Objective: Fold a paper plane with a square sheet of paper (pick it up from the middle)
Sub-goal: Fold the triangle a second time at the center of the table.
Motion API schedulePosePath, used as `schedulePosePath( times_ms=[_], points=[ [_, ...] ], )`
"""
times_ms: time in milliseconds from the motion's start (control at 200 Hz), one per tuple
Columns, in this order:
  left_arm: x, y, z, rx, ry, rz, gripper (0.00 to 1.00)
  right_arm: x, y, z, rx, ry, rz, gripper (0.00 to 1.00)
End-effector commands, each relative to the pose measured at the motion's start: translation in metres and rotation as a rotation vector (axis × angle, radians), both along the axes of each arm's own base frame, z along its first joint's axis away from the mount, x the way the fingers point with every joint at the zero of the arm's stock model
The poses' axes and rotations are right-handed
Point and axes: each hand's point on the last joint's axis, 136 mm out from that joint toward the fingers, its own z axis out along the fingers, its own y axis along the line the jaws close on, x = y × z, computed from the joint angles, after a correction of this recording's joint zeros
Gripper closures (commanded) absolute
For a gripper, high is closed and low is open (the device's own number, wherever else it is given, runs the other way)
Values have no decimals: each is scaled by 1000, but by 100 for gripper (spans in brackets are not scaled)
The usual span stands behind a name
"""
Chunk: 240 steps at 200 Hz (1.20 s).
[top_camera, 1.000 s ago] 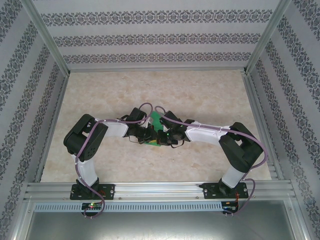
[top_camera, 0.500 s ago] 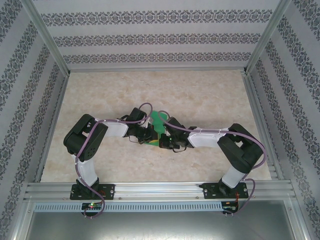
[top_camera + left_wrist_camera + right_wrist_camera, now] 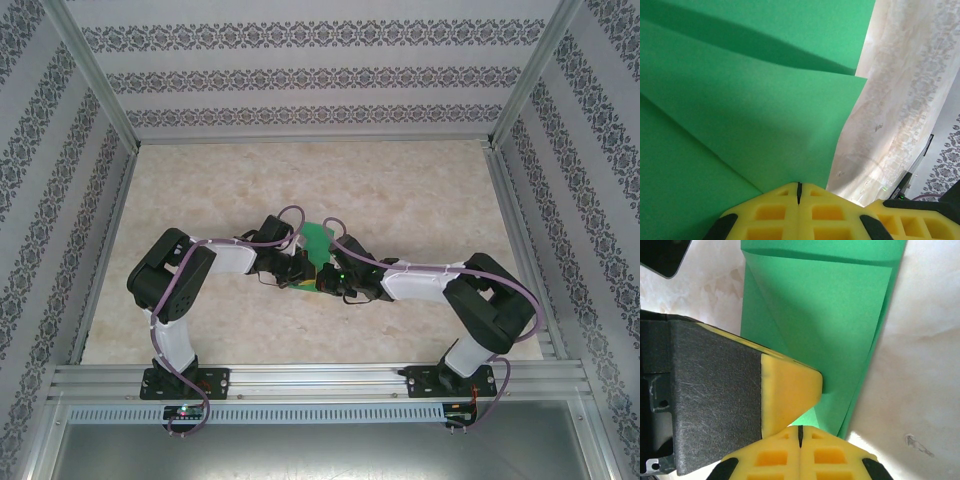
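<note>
Looking down over the table [image 3: 400,200], I am seeing both arms meeting over its middle, with the sheet of paper [image 3: 318,240] poking up green between their wrists, toward the far side. The left gripper [image 3: 798,189] is clenching its yellow tips together at the near edge of the paper, and the right gripper [image 3: 800,432] is doing the same, pinching the near corner of the folded stack. So both are grasping the sheet between them.

As for progress, the paper is lying in layers: overlapping flaps with slanted creases, narrower than a flat square. I am judging this as somewhere in the middle of the folding. No finished plane shape is showing, so more creasing seems to be left.

From above, only the arms' placing is reading clearly and the folds are too small to make out. The left wrist view is giving the broad stacked flaps up close. The right wrist view is showing the long narrow outline and the left gripper's finger [image 3: 790,385] pressing right beside its own.
</note>
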Motion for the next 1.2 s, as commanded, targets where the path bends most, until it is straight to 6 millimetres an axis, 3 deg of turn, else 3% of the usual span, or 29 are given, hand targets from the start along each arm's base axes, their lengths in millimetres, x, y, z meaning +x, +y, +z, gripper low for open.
schedulePosePath(
  times_ms=[0,245,580,804,919,1039,1194],
  points=[
    [-26,22,-37,147,135,33,100,4,0,-13,-7,7,-47,100],
    [-26,22,-40,153,153,41,100,0,-2,-24,-30,36,-47,100],
    [-27,23,-41,155,163,45,100,-12,-25,-45,-129,88,-64,100],
    [-23,16,-32,117,145,30,100,-20,-45,-45,-169,102,-70,100],
    [-11,4,-5,39,67,5,100,-14,-41,-32,-144,73,-58,100],
    [12,3,30,1,-42,15,91,-4,-30,-9,-79,15,-34,100],
    [18,11,30,19,-70,23,88,5,-14,19,0,-55,9,100]
  ],
)
